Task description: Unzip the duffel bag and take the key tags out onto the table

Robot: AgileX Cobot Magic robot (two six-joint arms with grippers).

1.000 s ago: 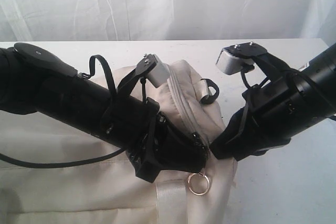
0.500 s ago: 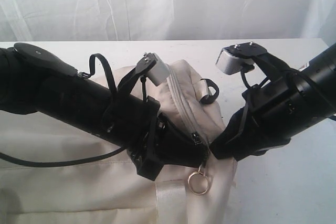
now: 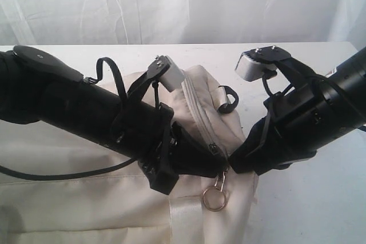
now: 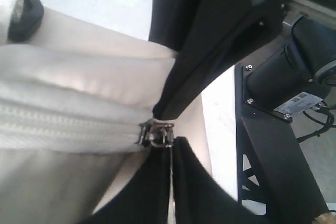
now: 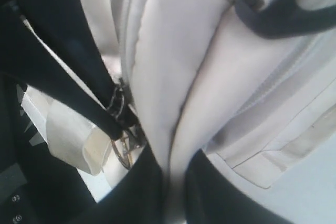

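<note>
Left wrist view: your left hand grips zipper slider, right hand pinches duffel bag; limp cloth, pull it taut

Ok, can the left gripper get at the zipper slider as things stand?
Likely yes: the left gripper looks closed on the zipper slider, nothing between; the right gripper pinches duffel bag fabric beside it.

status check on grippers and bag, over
Left gripper shut on zipper slider. Right gripper pinching duffel bag fabric beside it. Zipper closed, key tags not in view. No obstruction seen.
</note>
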